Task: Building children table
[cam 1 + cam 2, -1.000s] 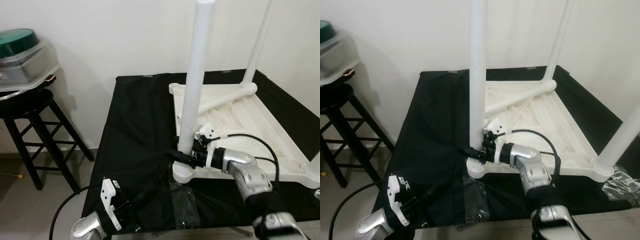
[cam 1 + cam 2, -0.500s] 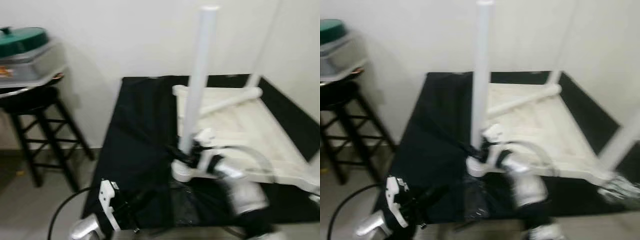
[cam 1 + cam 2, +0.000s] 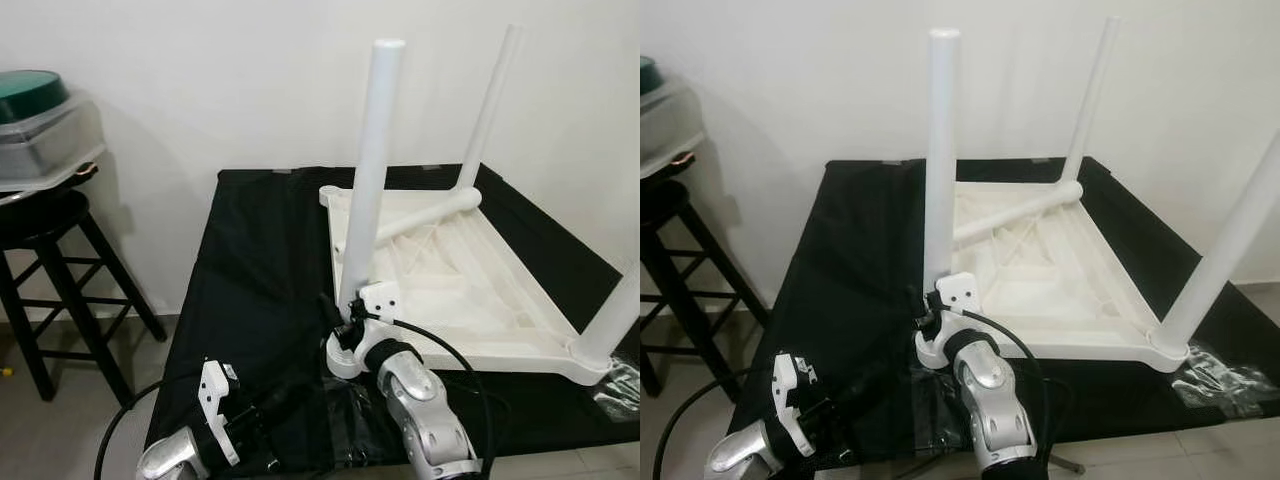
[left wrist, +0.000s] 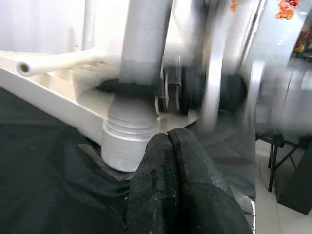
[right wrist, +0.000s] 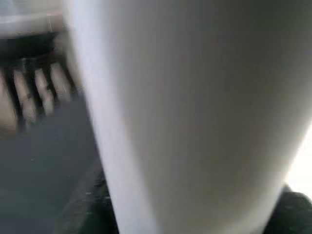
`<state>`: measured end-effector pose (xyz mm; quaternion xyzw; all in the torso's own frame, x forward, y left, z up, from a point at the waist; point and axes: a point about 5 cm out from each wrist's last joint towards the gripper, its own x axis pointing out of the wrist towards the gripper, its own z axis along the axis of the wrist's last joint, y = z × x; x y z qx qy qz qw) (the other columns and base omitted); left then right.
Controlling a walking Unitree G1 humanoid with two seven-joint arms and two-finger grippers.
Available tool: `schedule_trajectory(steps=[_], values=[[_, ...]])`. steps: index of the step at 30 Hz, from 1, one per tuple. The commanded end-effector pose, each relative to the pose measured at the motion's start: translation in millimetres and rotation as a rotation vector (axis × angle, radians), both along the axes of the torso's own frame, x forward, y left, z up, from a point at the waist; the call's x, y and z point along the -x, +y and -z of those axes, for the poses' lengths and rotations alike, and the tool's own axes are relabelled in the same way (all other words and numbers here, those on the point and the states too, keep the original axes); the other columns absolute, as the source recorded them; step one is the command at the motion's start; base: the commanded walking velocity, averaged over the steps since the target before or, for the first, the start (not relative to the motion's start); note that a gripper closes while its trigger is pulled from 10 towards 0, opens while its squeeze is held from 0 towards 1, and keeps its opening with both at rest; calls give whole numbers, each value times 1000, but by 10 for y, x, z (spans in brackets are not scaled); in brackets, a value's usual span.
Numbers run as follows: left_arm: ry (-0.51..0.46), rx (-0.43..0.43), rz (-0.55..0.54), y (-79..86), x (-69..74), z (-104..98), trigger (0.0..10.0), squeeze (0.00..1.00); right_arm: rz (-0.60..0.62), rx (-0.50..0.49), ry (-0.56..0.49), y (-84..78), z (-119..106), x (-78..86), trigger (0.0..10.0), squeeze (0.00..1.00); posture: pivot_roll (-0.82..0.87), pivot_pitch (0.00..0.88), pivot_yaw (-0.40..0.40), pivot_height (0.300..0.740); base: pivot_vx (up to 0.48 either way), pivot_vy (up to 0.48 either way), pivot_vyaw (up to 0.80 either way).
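Right claw (image 3: 345,325) has swung round to the near side of the front leg (image 3: 365,180), arm now reaching straight fwd, clamped on leg just above socket; upturned white table top (image 3: 470,300) lies on black table (image 3: 260,260); left claw (image 4: 168,161) clenched, empty, low near edge; risk: leg not fully seated, sideways pull could tilt it or drag top.

The right arm (image 3: 425,415) has swung from the table's right side round to its front edge; the right gripper (image 3: 343,322) stays clamped on the near leg (image 3: 365,190).
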<state>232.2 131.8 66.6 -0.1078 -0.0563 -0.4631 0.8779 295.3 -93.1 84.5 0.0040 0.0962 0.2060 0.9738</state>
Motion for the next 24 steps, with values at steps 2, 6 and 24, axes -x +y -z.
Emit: schedule_trajectory(steps=[2, 6, 24], values=[[13, 0, -6, 14, 3, 23, 10000, 0, -150, -55, 97, 20, 92, 26, 10000, 1000, 45, 0, 2, 740, 0, 0, 0], [17, -1, 9, 5, -4, 24, 10000, 0, -371, -107, -38, 46, -274, -61, 10000, 1000, 47, 0, 8, 740, 0, 0, 0], [8, -4, -4, -13, -21, 22, 10000, 0, -883, -4, -97, -261, -811, -476, 1882, 0, 88, 0, -14, 740, 0, 0, 0]])
